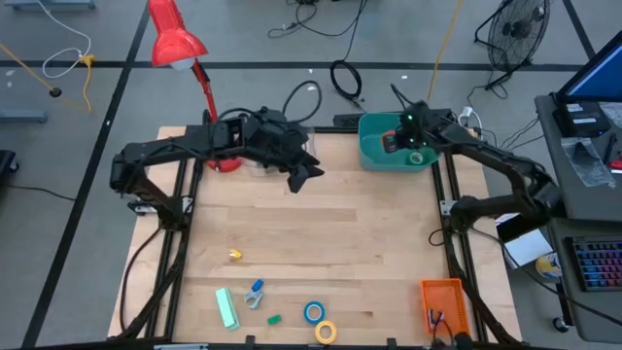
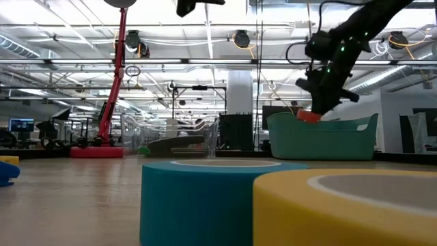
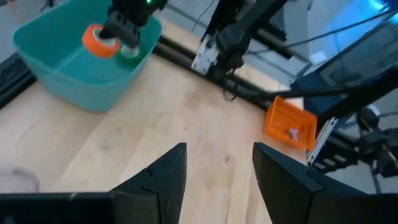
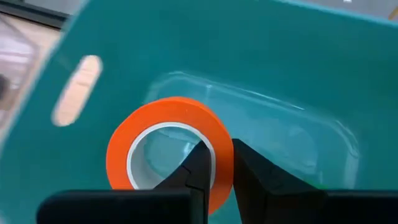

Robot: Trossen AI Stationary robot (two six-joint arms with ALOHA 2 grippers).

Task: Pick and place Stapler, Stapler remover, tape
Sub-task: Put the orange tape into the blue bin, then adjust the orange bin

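My right gripper [image 1: 403, 137] hangs over the teal bin [image 1: 374, 156] at the table's far right, shut on the orange tape [image 4: 168, 115]. A green tape [image 3: 129, 55] lies on the bin's floor beside it. My left gripper [image 3: 217, 155] stands open and holds nothing, high above the table's far middle [image 1: 309, 175]. Near the front edge the blue tape [image 1: 313, 312], the yellow tape [image 1: 326, 332], the pale green stapler [image 1: 226, 307] and the blue stapler remover [image 1: 255, 292] lie flat on the wood. My right gripper pinches the orange tape's ring wall [image 4: 219, 163], with one finger [image 4: 198, 167] inside the hole and the other [image 4: 249, 171] outside. The fingers slant down into the bin from above. The roll hangs tilted at about rim height [image 2: 308, 116], clear of the bin's floor.
An orange tray [image 1: 442, 299] stands at the near right corner. A red lamp [image 1: 180, 44] rises at the far left, with a clear container [image 1: 260, 160] next to its base. A small yellow piece [image 1: 234, 255] and a small green piece [image 1: 275, 318] lie on the wood.
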